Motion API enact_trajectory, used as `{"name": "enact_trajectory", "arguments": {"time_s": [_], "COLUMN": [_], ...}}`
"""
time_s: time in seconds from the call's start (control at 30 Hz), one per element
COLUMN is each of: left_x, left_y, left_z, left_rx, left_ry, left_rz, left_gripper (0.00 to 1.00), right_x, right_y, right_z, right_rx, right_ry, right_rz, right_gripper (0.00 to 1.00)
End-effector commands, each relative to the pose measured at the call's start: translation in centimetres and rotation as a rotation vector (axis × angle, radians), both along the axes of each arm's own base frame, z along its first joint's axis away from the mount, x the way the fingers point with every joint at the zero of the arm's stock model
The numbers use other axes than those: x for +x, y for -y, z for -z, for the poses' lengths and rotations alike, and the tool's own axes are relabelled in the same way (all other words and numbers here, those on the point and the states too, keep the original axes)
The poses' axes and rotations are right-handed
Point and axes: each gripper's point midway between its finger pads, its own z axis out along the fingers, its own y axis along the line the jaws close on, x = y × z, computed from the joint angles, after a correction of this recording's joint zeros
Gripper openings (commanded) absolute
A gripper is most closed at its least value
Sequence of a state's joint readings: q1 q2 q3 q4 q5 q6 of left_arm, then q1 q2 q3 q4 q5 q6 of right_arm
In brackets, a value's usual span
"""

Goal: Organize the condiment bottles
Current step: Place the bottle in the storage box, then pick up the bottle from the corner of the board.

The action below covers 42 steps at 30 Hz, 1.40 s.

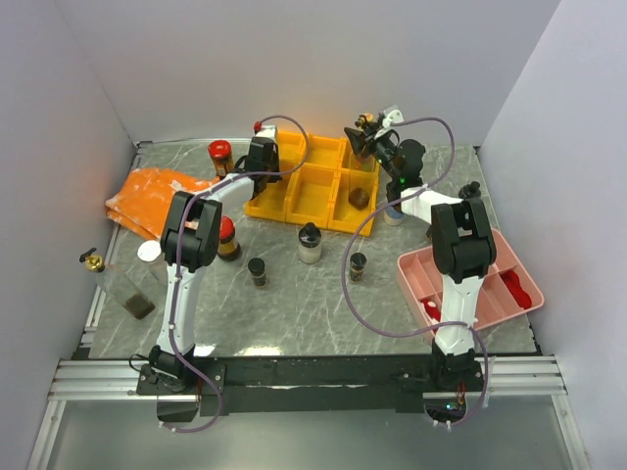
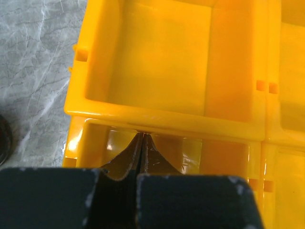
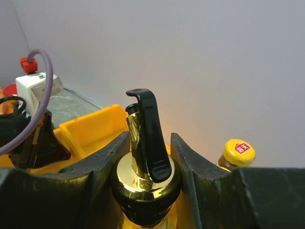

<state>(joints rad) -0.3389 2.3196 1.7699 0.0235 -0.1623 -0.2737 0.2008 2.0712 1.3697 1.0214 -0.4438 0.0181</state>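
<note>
Jaws of the right gripper (image 3: 147, 156) closed round the gold collar of a pourer-topped bottle (image 3: 148, 126), which is upright with its base in the near right compartment of the yellow bin tray (image 1: 294, 217). A yellow-capped bottle (image 3: 239, 152) stands just beside the right finger. Left gripper (image 2: 143, 143) pinched fully together on nothing, tips low over the tray's left-hand compartments.

Likely faults. The grip sits high, on a smooth metal collar, so the weight below may make the bottle slip or swing on the way down. A descent slightly off line would knock the yellow-capped bottle or catch a divider wall. Letting go before the base is seated would tip it.

Not resolved. The body and base of the held bottle lie below the wrist view but show from above in the near right compartment. Whether the left fingertips touch the tray rim is unclear. A red-capped jar (image 1: 227, 235) is part hidden by the left arm (image 1: 191, 230).

Elsewhere. The held bottle's dark base (image 1: 360, 196) sits in the near right compartment. A black-capped bottle (image 1: 310, 242) stands loose on the table (image 1: 294, 304).
</note>
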Motion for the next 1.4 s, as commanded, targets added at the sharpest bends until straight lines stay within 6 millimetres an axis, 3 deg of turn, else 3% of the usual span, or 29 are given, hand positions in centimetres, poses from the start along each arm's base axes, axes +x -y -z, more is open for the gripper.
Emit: {"name": "enact_trajectory", "arguments": {"time_s": [0.0, 0.1, 0.23, 0.27, 0.3, 0.33, 0.37, 0.47, 0.6, 0.73, 0.77, 0.83, 0.87, 0.93, 1.13, 1.2, 1.23, 1.33, 1.37], "left_x": [2.3, 1.9, 1.1, 0.8, 0.4, 0.1, -0.2, -0.8, -1.5, -2.6, -3.1, -4.0, -4.5, -4.9, -8.4, -10.3, -11.1, -13.1, -13.7], "left_y": [0.1, 0.2, 0.3, 0.3, 0.4, 0.6, 0.7, 0.8, 1.0, 1.0, 0.8, 0.5, 0.2, -0.8, -5.0, -6.6, -7.5, -9.6, -11.1], "left_z": [-4.6, -6.1, -8.8, -10.6, -10.8, -11.3, -12.7, -14.2, -15.7, -17.5, -18.6, -18.6, -19.4, -20.1, -20.5, -20.2, -20.8, -19.9, -19.5], "left_rx": [-0.032, -0.050, -0.077, -0.090, -0.097, -0.109, -0.121, -0.138, -0.153, -0.175, -0.182, -0.184, -0.187, -0.174, -0.106, -0.120, -0.122, -0.089, -0.051], "left_ry": [0.133, 0.153, 0.175, 0.203, 0.203, 0.208, 0.229, 0.239, 0.236, 0.239, 0.251, 0.220, 0.220, 0.209, 0.120, 0.091, 0.098, 0.046, 0.048], "left_rz": [0.006, 0.009, 0.021, 0.026, 0.033, 0.048, 0.054, 0.066, 0.079, 0.088, 0.089, 0.075, 0.062, 0.003, -0.217, -0.304, -0.351, -0.454, -0.531], "left_gripper": [0.01, 0.01, 0.20, 0.23, 0.27, 0.37, 0.41, 0.53, 0.66, 0.86, 0.88, 0.97, 0.99, 0.97, 0.97, 0.97, 0.96, 0.96, 0.96], "right_x": [-1.2, -1.9, -3.0, -3.4, -3.6, -3.6, -3.7, -4.1, -4.6, -6.3, -6.7, -7.7, -8.2, -9.4, -11.7, -12.7, -13.5, -15.7, -16.2], "right_y": [1.7, 1.8, 2.6, 2.8, 2.9, 3.0, 3.2, 3.4, 3.7, 4.5, 4.6, 4.9, 5.0, 5.7, 6.6, 5.9, 6.5, 5.7, 5.7], "right_z": [-5.9, -5.5, -5.3, -5.1, -5.2, -5.0, -5.2, -5.5, -6.1, -6.7, -6.1, -6.5, -5.8, -6.1, -3.1, -3.1, -2.7, -3.4, -3.6], "right_rx": [0.000, 0.003, 0.028, 0.030, 0.031, 0.030, 0.030, 0.029, 0.060, 0.079, 0.084, 0.109, 0.119, 0.160, 0.195, 0.154, 0.138, 0.136, 0.162], "right_ry": [0.236, 0.226, 0.234, 0.226, 0.226, 0.215, 0.212, 0.208, 0.150, 0.100, 0.072, 0.039, 0.008, -0.033, -0.335, -0.375, -0.421, -0.466, -0.486], "right_rz": [0.015, 0.021, 0.046, 0.049, 0.052, 0.057, 0.060, 0.063, 0.060, 0.090, 0.095, 0.097, 0.104, 0.125, 0.213, 0.229, 0.281, 0.294, 0.301], "right_gripper": [0.03, 0.23, 0.47, 0.52, 0.62, 0.65, 0.68, 0.77, 1.00, 1.00, 1.00, 1.00, 1.00, 1.00, 1.00, 1.00, 1.00, 1.00, 1.00]}}
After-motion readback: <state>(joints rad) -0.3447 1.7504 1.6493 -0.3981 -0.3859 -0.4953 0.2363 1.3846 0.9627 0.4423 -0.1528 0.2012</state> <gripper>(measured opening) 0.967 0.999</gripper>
